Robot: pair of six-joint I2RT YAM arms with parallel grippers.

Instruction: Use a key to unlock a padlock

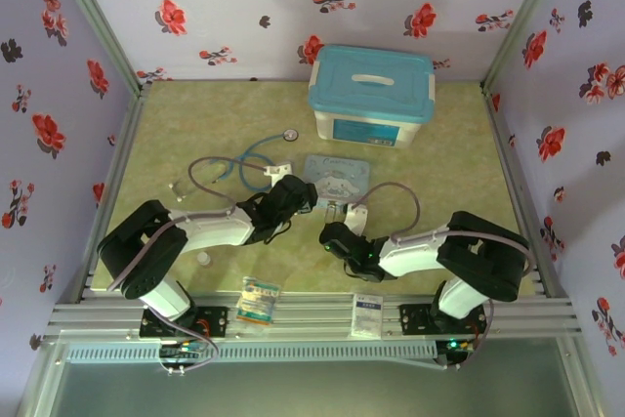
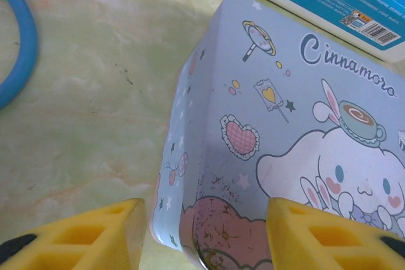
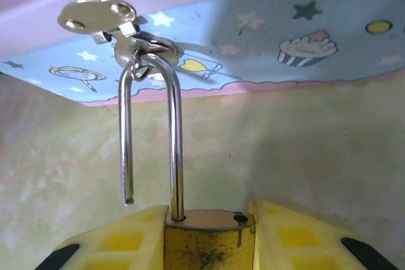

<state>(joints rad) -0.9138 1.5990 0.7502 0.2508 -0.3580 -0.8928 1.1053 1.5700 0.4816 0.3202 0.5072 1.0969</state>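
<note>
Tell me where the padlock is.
Right wrist view, bottom centre: the padlock sits in the right pincer, its shackle hooked through the hasp on the tin.

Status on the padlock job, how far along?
Done: the padlock looks unlocked; the short leg of its shackle hangs free of the body.
In hand: the right gripper clamps the padlock's body. The left gripper straddles a corner of the cartoon tin; contact unclear.
Left: the shackle is hooked through the tin's latch, so probably unhooking it.
</note>
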